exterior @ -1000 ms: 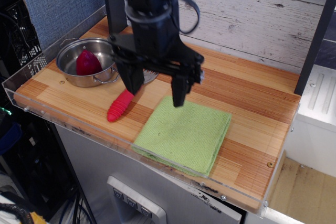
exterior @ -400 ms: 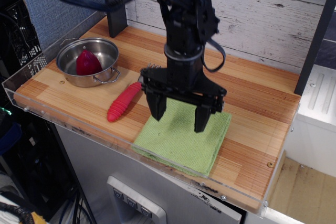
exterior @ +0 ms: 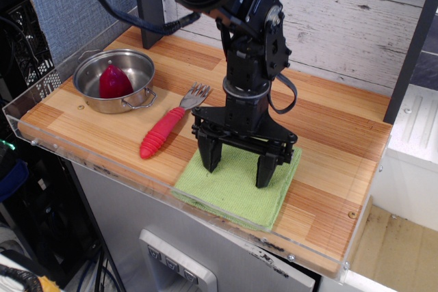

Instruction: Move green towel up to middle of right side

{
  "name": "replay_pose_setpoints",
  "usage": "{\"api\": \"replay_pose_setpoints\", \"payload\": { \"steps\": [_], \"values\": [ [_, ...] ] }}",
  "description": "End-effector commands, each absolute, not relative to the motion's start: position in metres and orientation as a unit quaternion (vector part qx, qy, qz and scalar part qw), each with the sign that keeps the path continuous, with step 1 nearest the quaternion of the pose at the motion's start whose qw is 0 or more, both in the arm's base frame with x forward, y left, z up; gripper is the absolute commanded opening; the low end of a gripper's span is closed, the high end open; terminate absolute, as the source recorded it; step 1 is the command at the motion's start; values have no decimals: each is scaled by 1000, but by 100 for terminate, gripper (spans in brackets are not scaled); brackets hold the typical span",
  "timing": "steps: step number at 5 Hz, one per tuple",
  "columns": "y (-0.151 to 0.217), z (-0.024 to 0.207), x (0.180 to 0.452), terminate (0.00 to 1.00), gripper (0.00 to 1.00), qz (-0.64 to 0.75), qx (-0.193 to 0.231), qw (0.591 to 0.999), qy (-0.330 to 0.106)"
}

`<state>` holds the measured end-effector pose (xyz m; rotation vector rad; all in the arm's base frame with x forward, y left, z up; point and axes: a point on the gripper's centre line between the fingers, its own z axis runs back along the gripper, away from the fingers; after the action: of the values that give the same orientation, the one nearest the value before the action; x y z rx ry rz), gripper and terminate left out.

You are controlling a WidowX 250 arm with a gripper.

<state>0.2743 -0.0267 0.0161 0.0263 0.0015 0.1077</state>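
Wood surface [exterior: 328, 135]: fingers [exterior: 209, 158] spread wide over green towel [exterior: 236, 186]. Risk: pinching top layer only, towel unfolds or drags.

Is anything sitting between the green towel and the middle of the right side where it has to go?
Nothing visible does. The open gripper is right over the green towel, and the wood behind it toward the right side is bare. The fork and steel pot lie off to the left.

Gripper over green towel on the desk

The gripper [exterior: 237, 167] hangs spread wide, both fingertips [exterior: 209, 161] down at the green towel [exterior: 236, 186] near the desk's [exterior: 328, 135] front edge.
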Motion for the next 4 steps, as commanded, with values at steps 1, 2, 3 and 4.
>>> {"api": "replay_pose_setpoints", "payload": {
  "steps": [1, 2, 3, 4],
  "values": [
    [-24, 2, 267, 0, 100, 34, 7, 999, 5],
    [-25, 1, 278, 0, 100, 10, 1, 1000, 1],
    [-25, -2, 298, 0, 100, -3, -4, 1000, -4],
    [-20, -6, 332, 0, 100, 4, -15, 1000, -5]
  ]
}}
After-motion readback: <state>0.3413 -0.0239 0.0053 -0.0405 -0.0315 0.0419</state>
